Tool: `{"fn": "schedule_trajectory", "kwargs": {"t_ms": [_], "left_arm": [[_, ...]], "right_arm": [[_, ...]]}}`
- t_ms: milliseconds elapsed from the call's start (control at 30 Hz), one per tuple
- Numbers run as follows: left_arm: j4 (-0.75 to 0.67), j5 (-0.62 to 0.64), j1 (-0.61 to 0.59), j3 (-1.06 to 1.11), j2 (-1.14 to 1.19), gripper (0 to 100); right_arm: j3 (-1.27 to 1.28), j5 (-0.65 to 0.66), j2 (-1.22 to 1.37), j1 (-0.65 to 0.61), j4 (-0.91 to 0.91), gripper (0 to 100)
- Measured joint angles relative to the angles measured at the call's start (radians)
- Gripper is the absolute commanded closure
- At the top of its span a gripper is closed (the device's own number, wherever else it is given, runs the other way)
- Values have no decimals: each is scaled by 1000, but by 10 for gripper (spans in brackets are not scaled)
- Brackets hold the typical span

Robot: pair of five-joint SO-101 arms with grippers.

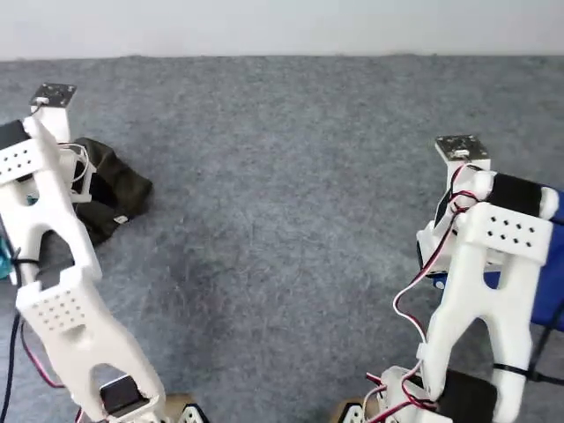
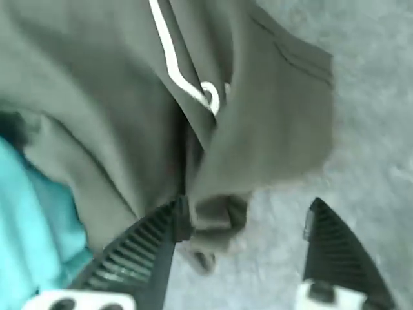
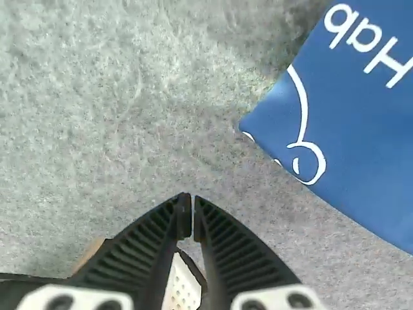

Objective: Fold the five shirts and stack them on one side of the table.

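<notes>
A crumpled dark olive shirt (image 1: 113,189) lies at the table's left edge, partly behind the left arm. In the left wrist view that olive shirt (image 2: 193,110) bears a white line print, and a teal shirt (image 2: 32,219) lies beside it. My left gripper (image 2: 248,223) is open over the shirt's lower edge, one finger (image 2: 145,248) touching the fabric. A blue shirt (image 3: 352,116) with white print lies flat at the right side, also seen as the blue shirt (image 1: 551,291) behind the right arm. My right gripper (image 3: 187,216) is shut and empty above bare carpet beside it.
Grey felt (image 1: 291,194) covers the table, with open room across the middle and back. A white wall runs along the far edge. Both arm bases stand at the near edge.
</notes>
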Motion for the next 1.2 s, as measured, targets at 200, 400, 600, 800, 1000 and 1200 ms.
{"fn": "schedule_trajectory", "kwargs": {"t_ms": [200, 400, 600, 800, 1000, 1200], "left_arm": [[-14, 2, 11, -103, 176, 923], [77, 2, 77, -244, 212, 988], [107, 94, 155, -330, 212, 988], [112, 241, 292, -338, 133, 988], [117, 318, 540, -338, 8, 988], [118, 325, 821, -338, -34, 988]], "right_arm": [[0, 0, 0, 0, 0, 989], [0, 0, 0, 0, 0, 989], [0, 0, 0, 0, 0, 990], [0, 0, 0, 0, 0, 990], [0, 0, 0, 0, 0, 990], [0, 0, 0, 0, 0, 990]]}}
